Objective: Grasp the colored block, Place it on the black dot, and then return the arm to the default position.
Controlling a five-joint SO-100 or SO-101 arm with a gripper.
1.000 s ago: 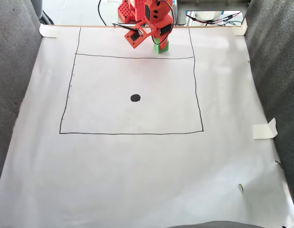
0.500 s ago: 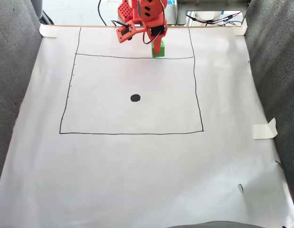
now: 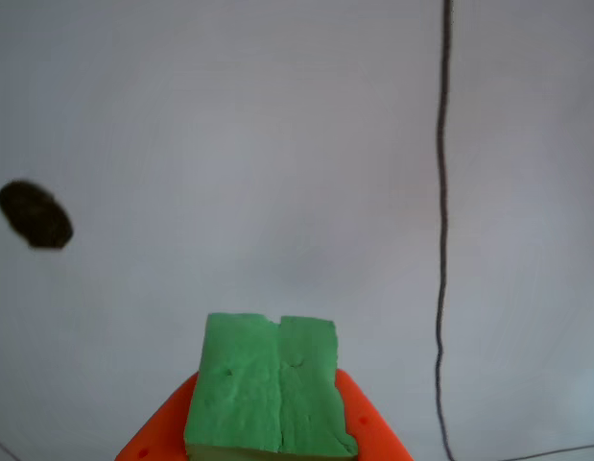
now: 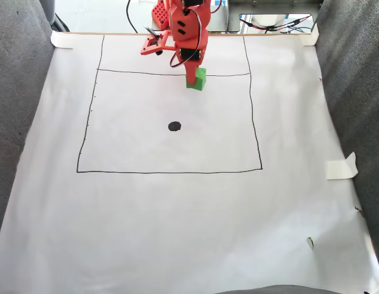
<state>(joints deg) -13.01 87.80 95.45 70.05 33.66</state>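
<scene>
Colored block (image 3: 268, 394), bright green and creased, sits clamped between our orange jaws, whose pointed fingers (image 3: 364, 427) show on either side of it at the bottom of the other view; in the fixed view we see the same block (image 4: 197, 79) at the tip of the gripper (image 4: 193, 79), held just inside the far line of the drawn rectangle (image 4: 256, 122), though we cannot tell whether it touches the paper. Above it the orange arm (image 4: 184, 27) reaches in from the far edge of the surface. Out from the jaws, the black dot (image 4: 174, 126) lies well apart from the block, nearer the camera and a little to the left in the fixed view, and at the left edge (image 3: 35, 214) in the other view. White paper (image 4: 177, 220) covers the surface, with a piece of tape (image 4: 341, 166) at its right edge
</scene>
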